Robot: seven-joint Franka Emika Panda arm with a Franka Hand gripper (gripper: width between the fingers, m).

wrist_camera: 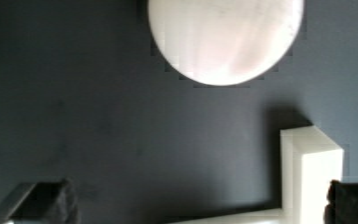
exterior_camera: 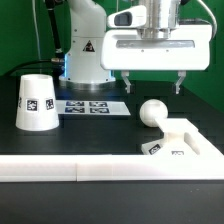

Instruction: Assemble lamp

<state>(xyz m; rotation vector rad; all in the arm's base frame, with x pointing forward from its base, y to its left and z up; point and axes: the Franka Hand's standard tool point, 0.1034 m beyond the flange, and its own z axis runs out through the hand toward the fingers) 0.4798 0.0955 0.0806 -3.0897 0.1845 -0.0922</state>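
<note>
The white ball-shaped bulb (exterior_camera: pixel 153 112) lies on the black table, just beside the low angular base (exterior_camera: pixel 178 145) at the exterior view's right. The cone shade (exterior_camera: pixel 35 102) stands at the exterior view's left with a tag on its side. My gripper (exterior_camera: pixel 154 88) hangs short of the bulb, open and empty, fingers spread wide and clear of it. In the wrist view the bulb (wrist_camera: pixel 226 38) shows as a white oval, a white bar of the base (wrist_camera: pixel 313 175) runs beside one finger, and my two dark fingertips (wrist_camera: pixel 34 203) sit at the frame's corners.
The marker board (exterior_camera: pixel 85 106) lies flat on the table behind the shade and bulb. The robot's white pedestal (exterior_camera: pixel 85 50) stands at the back. A white ledge (exterior_camera: pixel 70 168) runs along the table's front edge.
</note>
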